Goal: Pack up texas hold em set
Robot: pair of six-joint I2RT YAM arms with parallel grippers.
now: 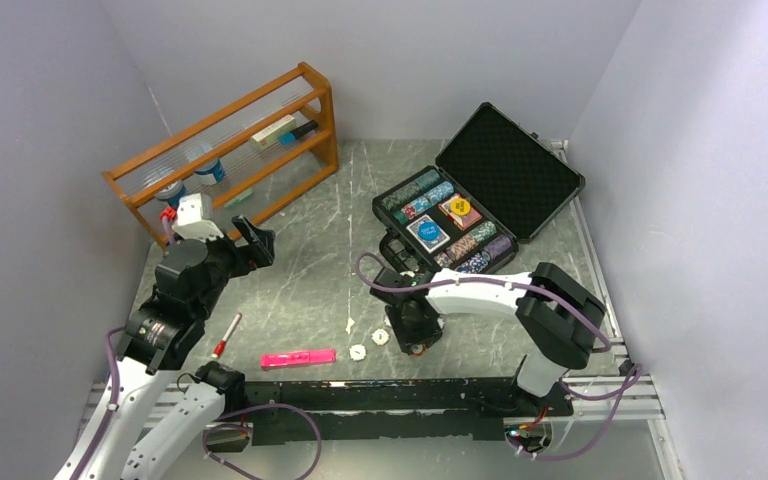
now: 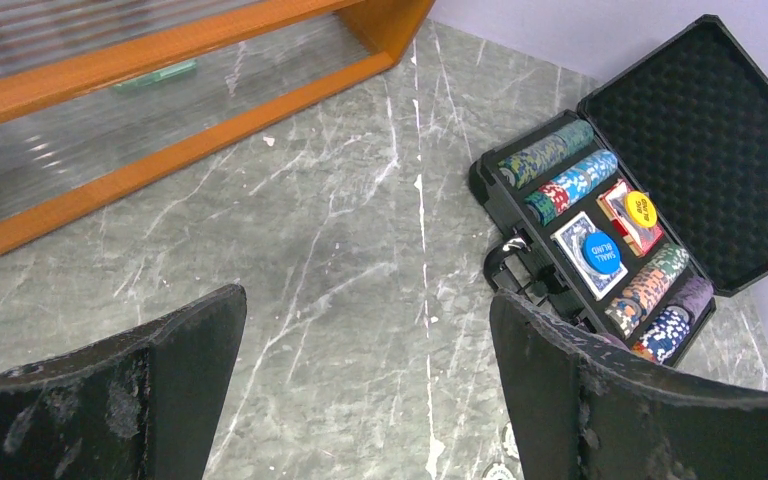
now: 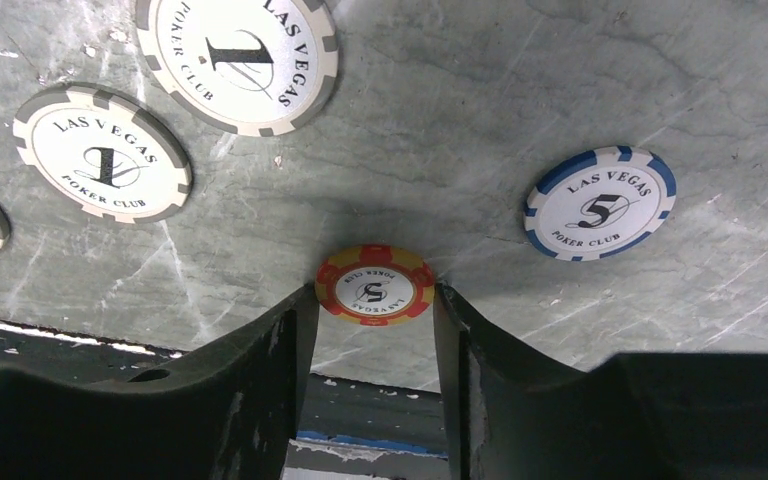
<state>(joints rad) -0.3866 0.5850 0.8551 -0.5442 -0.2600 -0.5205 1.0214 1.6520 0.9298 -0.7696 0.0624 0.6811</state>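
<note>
Texas hold em set (image 1: 447, 222) is mostly housed already: its black case (image 1: 516, 168) lies open toward the far right corner of the table, lid tipped back toward the right edge so the tray can be reached from above. The tray holds rows of chip stacks (image 2: 570, 185), card decks (image 2: 570, 236), a blue button (image 2: 601, 252) and a yellow button (image 2: 639, 208). What remains out lies close to the near edge, about midway along it, and that is why the right gripper (image 3: 375, 296) is down there. Its fingers press the rim of a red-and-yellow chip (image 3: 375, 285) from both sides, gripping it by the edge since a flat disc offers nothing else to hold. Whether the chip has left the stone I cannot tell. A blue chip (image 3: 600, 203) and several white chips (image 3: 103, 150) lie flat just beyond it, apart from one another, which probably means one pick at a time. The left gripper (image 2: 365, 310) hangs above the left half of the table with its fingers spread wide, holding nothing, seemingly parked out of the way. A pink marker (image 1: 298, 357) and a red-tipped pen (image 1: 226, 336) by the near edge are not part of the set.
</note>
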